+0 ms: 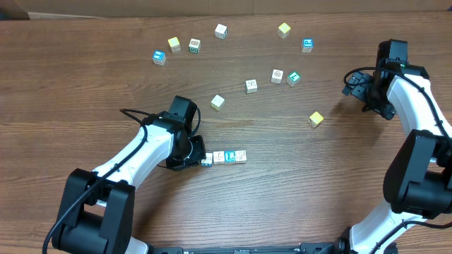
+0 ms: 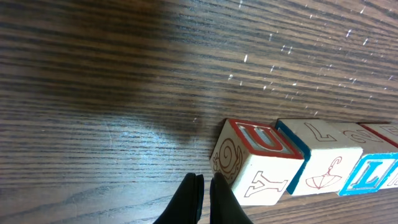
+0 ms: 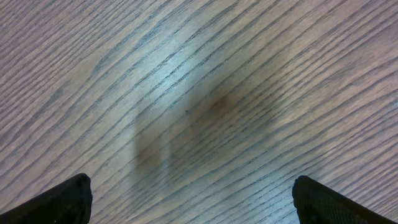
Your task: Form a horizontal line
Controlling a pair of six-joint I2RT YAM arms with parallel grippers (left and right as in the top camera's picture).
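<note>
Row of small wooden letter cubes (image 1: 224,156) sits front-centre on brown desk (image 1: 85,85). Left claw (image 2: 205,186) pinched together, empty, at row's left end: likely nudging, not gripping. Right claw (image 3: 189,199) spread wide, empty, well apart

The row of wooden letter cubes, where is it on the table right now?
In the overhead view, the row of wooden letter cubes lies just below the brown wooden table's centre, with the left gripper at its left end.
</note>
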